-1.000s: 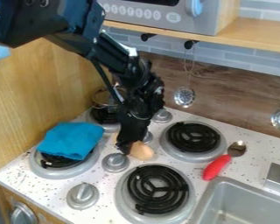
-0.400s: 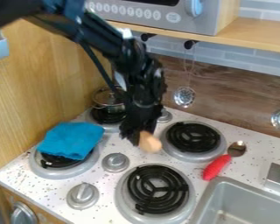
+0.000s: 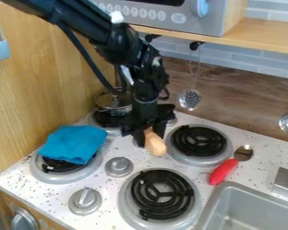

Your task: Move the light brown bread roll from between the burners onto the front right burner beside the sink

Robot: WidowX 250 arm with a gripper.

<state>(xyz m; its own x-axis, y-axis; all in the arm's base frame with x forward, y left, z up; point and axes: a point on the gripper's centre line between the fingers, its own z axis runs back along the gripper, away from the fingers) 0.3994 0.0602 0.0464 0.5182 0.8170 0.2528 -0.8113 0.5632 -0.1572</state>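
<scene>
"What has the claw [image 3: 147, 134] got?"

"It's closed on a pale wooden piece [image 3: 155, 145], perhaps a utensil's end, poking out below its tips."

"And around it?"

"As the camera sees it, a blue cloth [image 3: 74, 143] lies left of the claw, a coil burner [image 3: 199, 152] just right, and a red-handled spoon [image 3: 223, 171] farther right."

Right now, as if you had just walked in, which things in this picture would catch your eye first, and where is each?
The bright blue cloth draped over the left-hand burner stands out first, then the red-handled spoon lying between the right-hand burners and the sink. Near the middle, the black gripper hangs over the stove, its jaws around a tan, rounded object.
</scene>
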